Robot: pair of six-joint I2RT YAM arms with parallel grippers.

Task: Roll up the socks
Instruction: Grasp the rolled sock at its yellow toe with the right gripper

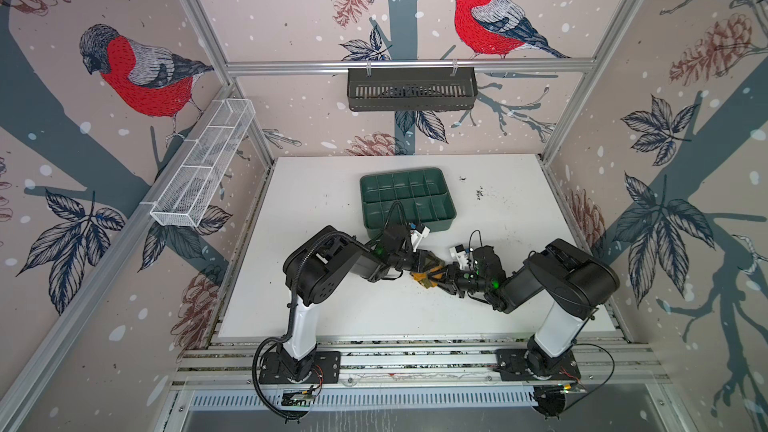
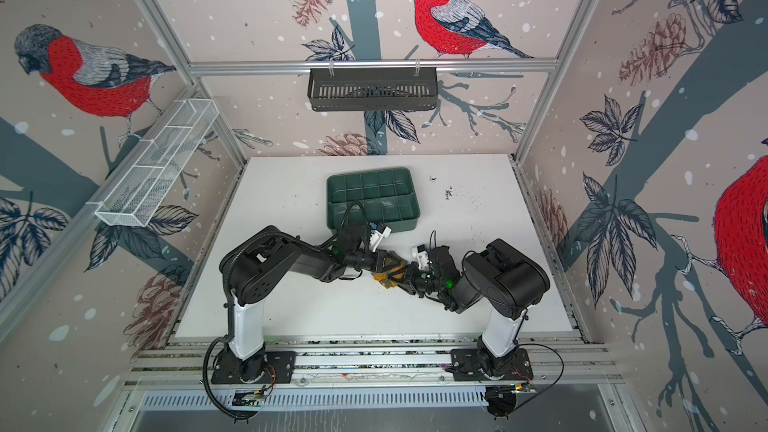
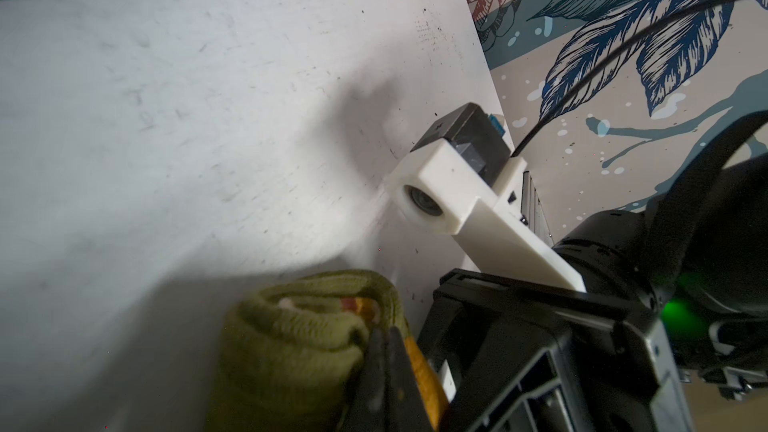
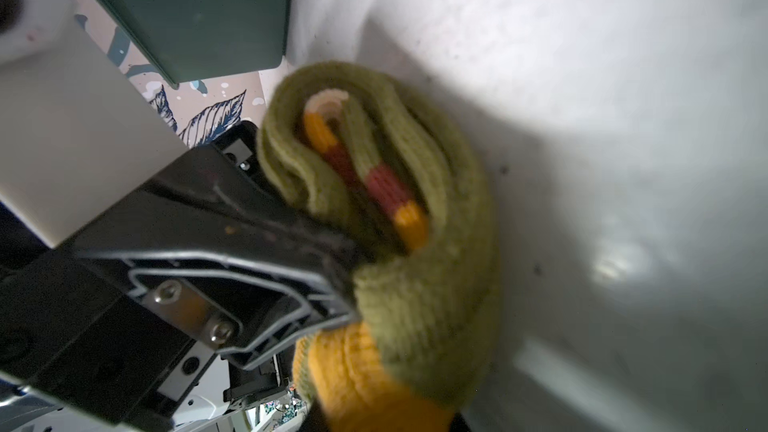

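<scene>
The socks (image 1: 424,280) (image 2: 388,279) are olive-green with a mustard-orange toe. They lie as one rolled bundle on the white table, in front of the green tray (image 1: 440,226). The roll's end shows its coiled layers and cuff stripes in the right wrist view (image 4: 419,284). My left gripper (image 1: 423,263) (image 3: 386,371) comes in from the left. It is shut, with its tips thrust into the roll's folds. My right gripper (image 1: 441,278) (image 4: 381,423) comes in from the right and is closed round the orange toe. Both arms hide most of the bundle in both top views.
The green tray (image 2: 399,226) (image 4: 199,14) has several compartments and stands just behind the two wrists. A dark slotted basket (image 1: 411,89) hangs on the back rail. A white mesh basket (image 1: 203,164) hangs on the left wall. Dark specks (image 1: 480,193) lie right of the tray.
</scene>
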